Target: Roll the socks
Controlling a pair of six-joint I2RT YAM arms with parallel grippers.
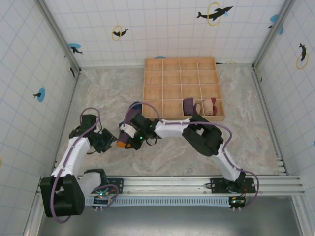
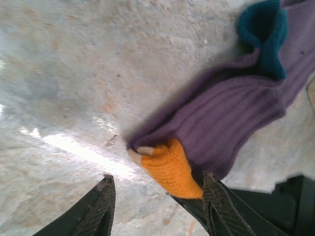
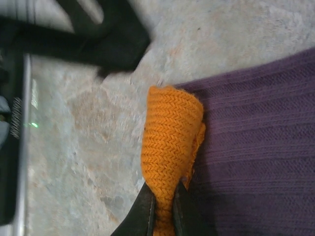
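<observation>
Progress check, sock rolling.

Done, as judged: two socks are already bundled. A purple roll [image 1: 188, 105] and a tan roll with dark red [image 1: 209, 106] sit in adjoining compartments of the near row of the wooden tray [image 1: 170, 78].

Left: the orange-cuffed sock [image 1: 127, 139] lies on the worktop [image 1: 98, 93], just off the tray's near-left corner, between the two arms. From the left wrist its purple body lies stretched out and its teal heel [image 2: 266, 34] is crumpled partway along. No roll is formed. At most the cuff [image 3: 172, 128] looks turned over on itself, perhaps a first fold.

Right pincer [image 3: 162, 196]: fingers together, clamped on the orange cuff.
Left pincer [image 2: 158, 179]: jaws apart, nothing gripped. The cuff sits just ahead of them, close to one finger; contact cannot be told.

Estimate: roughly two thirds complete. The last sock needs rolling along its whole length.
</observation>
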